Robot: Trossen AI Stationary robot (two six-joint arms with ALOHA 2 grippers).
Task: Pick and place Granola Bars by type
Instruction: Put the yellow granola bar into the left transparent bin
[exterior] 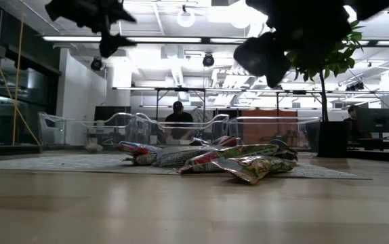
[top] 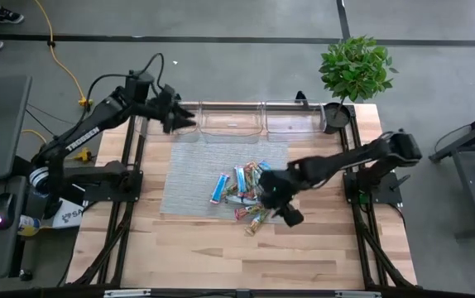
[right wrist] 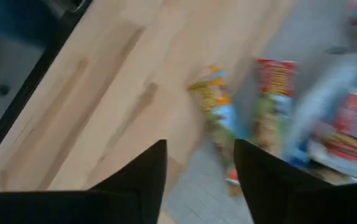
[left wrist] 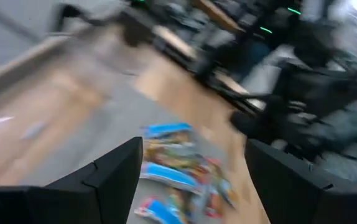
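Several granola bars (top: 244, 190) lie in a loose pile on a grey mat (top: 196, 165). Some are bright blue, some silvery, some red or yellow-green; they also show in the low view (exterior: 208, 159). My right gripper (top: 285, 211) hangs open above the pile's near right side, well clear of the table (exterior: 272, 51). Its wrist view looks down between the open fingers (right wrist: 200, 180) at the bars (right wrist: 272, 106). My left gripper (top: 174, 114) is raised over the leftmost clear bin (top: 165, 122) at the far edge. It is open (left wrist: 194, 180) and empty, with the bars (left wrist: 175, 168) far below.
Three clear bins stand in a row along the far edge, the middle one (top: 231, 120) and the right one (top: 291, 118) beside the left. A potted plant (top: 353, 70) stands at the far right corner. Bare wood (top: 221, 257) lies nearer than the mat. A person (exterior: 178, 115) sits beyond the table.
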